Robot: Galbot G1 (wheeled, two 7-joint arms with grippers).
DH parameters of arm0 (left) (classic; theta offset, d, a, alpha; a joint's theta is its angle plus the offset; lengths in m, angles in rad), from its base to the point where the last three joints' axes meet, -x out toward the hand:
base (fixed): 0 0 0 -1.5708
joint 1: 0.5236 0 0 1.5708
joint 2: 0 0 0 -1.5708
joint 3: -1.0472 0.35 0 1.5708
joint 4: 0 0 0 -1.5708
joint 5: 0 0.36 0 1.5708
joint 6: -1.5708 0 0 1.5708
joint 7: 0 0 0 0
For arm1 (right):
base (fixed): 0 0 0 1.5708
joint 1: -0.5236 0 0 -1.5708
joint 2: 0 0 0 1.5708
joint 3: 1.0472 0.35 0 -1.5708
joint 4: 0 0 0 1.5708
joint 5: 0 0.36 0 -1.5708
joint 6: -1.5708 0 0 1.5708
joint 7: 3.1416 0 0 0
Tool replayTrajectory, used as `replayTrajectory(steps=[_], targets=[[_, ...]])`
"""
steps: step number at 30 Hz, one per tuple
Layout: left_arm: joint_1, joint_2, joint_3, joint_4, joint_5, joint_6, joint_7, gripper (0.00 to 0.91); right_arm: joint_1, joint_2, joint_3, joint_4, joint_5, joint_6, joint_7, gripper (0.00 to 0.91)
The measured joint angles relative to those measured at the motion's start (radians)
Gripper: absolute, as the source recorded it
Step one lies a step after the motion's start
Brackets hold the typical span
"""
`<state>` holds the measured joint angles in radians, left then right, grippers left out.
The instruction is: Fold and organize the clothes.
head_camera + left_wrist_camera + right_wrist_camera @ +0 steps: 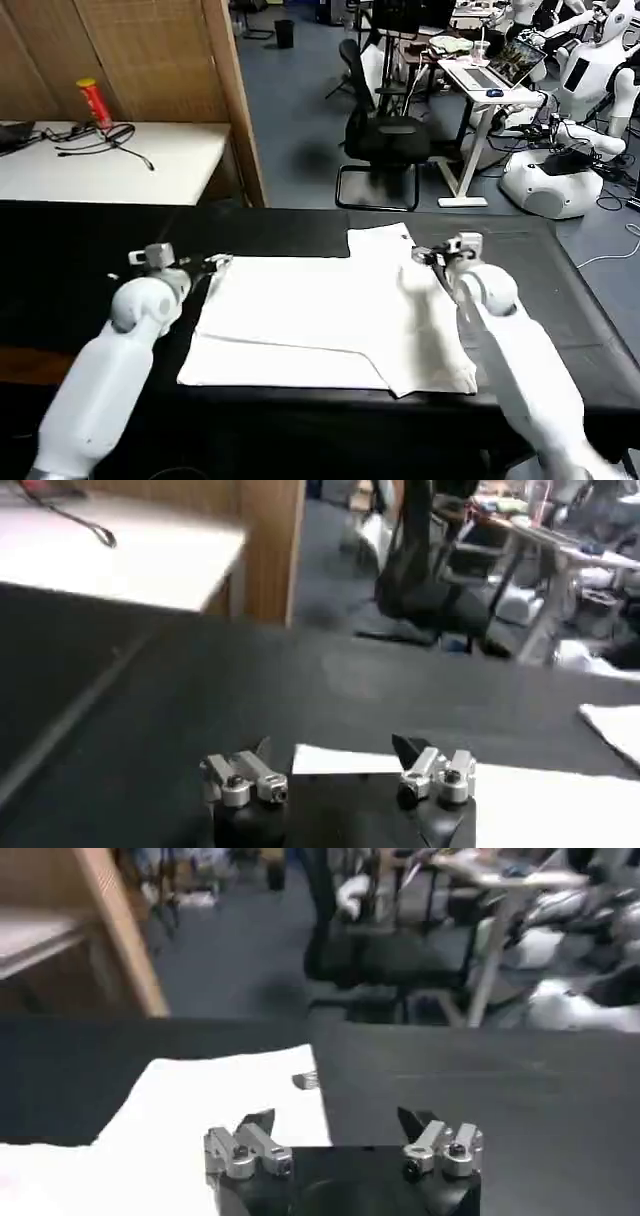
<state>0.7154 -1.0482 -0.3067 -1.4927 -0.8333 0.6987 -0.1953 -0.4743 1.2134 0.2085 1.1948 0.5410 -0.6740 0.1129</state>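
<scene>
White T-shirt [320,320] lies part-folded on the black tabletop [80,250] — left tool [205,265] and right tool [425,257], both open and empty, flank it, seemingly ready to pinch its edges

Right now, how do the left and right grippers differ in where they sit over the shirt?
The left gripper hangs at the shirt's far left corner, over its edge and bare black table. The right gripper sits farther in, beside the sleeve that sticks out at the far side. Both are open, low over the cloth, holding nothing.
</scene>
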Motion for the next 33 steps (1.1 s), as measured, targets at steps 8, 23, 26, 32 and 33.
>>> replayTrajectory(steps=[8, 23, 26, 32, 33], targets=[[-0.050, -0.019, 0.029, 0.093, 0.022, -0.005, 0.022, 0.878, 0.034, 0.033, -0.013, -0.081, -0.009, 0.003, 0.001, 0.878], [-0.066, -0.037, 0.053, 0.171, 0.072, -0.005, 0.071, 0.000, 0.030, 0.062, -0.012, -0.108, -0.011, 0.001, -0.008, 0.049], [-0.066, -0.037, 0.056, 0.175, 0.080, -0.005, 0.078, 0.000, 0.026, 0.064, -0.007, -0.102, -0.010, 0.009, -0.009, 0.029], [-0.070, -0.042, 0.061, 0.180, 0.091, -0.010, 0.084, 0.000, 0.005, 0.058, 0.014, -0.068, 0.003, 0.060, -0.021, 0.000], [-0.070, -0.042, 0.060, 0.177, 0.092, -0.011, 0.083, 0.000, 0.002, 0.055, 0.018, -0.060, 0.008, 0.068, -0.024, 0.000]])
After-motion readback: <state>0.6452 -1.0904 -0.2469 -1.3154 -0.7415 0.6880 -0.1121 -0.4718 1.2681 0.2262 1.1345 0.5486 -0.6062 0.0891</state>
